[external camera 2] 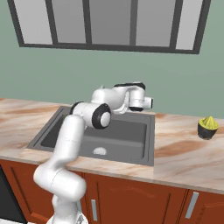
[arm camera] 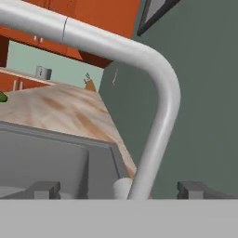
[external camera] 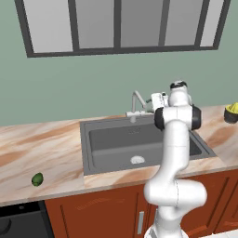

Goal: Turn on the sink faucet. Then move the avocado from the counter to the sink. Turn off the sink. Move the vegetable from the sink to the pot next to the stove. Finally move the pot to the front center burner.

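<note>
The sink faucet [external camera: 135, 101] stands behind the dark grey sink [external camera: 116, 144]. Its silver pipe [arm camera: 162, 107] curves close across the hand view, and its stem is seen there between my two fingertips [arm camera: 44, 189]. My gripper [arm camera: 118, 189] is open to the right of the stem, above its base, level with the hand [external camera: 158, 100] at the back rim of the basin. The small dark green avocado [external camera: 37, 179] lies on the counter [external camera: 42, 144] far to the left, near the front edge; its green edge [arm camera: 2, 97] also shows. The pot and the stove are out of view.
A dark bowl holding a yellow-green thing [external camera 2: 208, 127] sits on the counter right of the sink. A pale round drain [external camera: 137, 160] marks the basin floor. A window runs along the wall above. A dark appliance front [external camera: 18, 221] sits under the counter at the left.
</note>
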